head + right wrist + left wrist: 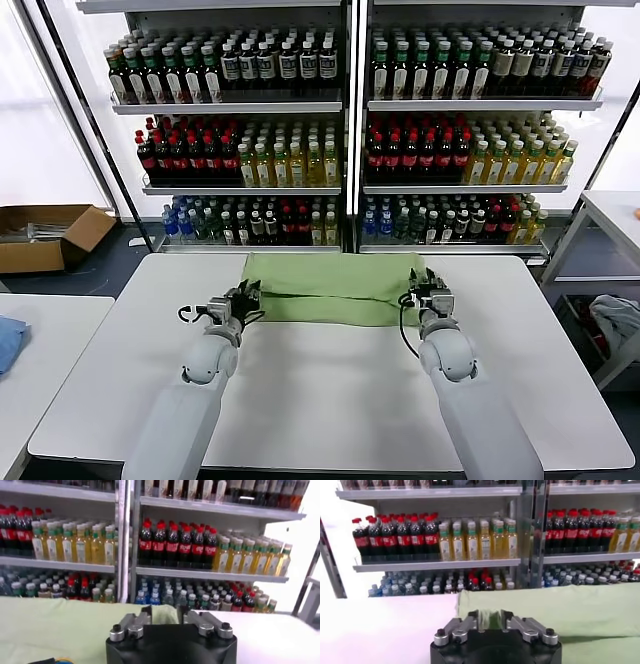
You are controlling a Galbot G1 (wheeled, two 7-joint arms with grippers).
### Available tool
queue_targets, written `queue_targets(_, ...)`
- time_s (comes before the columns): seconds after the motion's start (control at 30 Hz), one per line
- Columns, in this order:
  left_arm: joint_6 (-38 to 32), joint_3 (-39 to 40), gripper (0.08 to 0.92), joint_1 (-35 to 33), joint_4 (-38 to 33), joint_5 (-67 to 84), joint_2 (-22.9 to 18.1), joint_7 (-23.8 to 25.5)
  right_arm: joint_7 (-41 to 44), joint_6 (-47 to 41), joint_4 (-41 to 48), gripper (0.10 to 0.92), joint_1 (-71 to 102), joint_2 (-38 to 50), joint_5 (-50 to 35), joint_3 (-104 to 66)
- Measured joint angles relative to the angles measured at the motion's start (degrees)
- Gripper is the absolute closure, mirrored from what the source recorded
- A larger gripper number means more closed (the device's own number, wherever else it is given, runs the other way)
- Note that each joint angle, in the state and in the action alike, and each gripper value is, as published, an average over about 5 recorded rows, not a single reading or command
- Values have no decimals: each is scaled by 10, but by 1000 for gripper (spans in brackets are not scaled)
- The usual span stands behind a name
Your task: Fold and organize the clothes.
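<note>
— Lying folded across the far half of the white table (330, 400): the light green shirt (330, 290), plain side up, far edge close to the table's far rim, near edge running straight between the two grippers. Plenty of bare tabletop on the near side and out to both flanks.

— Beyond the rim?

— Stood just behind: drink shelves (345, 105), packed with bottles. Off to the robot's left, an open cardboard box (45, 235) on the floor and a second white table (40, 350); to the right, a grey rack (600, 260).

— Any writing legible?

— Red labels with white script on the dark bottles (395, 537), too small to read. Yellow drinks (85, 542) beside them, labels likewise unreadable.

— Arm poses?

— Both stretched forward, low over the table, wrists level. Left gripper (243, 300) opening at the shirt's left end, a ridge of cloth bunched between the fingers (475, 620). Right gripper (428, 290) opening above the right end, green fabric visible between its fingers (145, 617).
</note>
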State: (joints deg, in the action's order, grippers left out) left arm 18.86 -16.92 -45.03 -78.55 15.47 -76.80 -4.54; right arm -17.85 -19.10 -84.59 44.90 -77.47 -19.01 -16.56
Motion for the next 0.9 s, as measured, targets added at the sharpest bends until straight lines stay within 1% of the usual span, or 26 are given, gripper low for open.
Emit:
queue_targets(0.2, 17, -2, 392, -21, -40, -2, -3, -13, -32, -7, -30, 235, 20, -1, -9, -6)
queue_targets(0.27, 23, -3, 323, -31, -56, -3, -1, -14, -41, -15, -45, 211, 34, 3, -8, -7)
queue_targets(0.4, 34, -6, 219, -55, -88, -8, 4, -14, -57, -35, -79, 203, 66, 12, -4, -14)
queue_targets(0.5, 40, -9, 184, -71, -103, -11, 9, -15, -66, -49, -102, 203, 88, 16, 0, -19)
queue_targets(0.9, 54, -12, 177, -92, -121, -14, 19, -18, -82, -79, -132, 203, 131, 18, 7, -25)
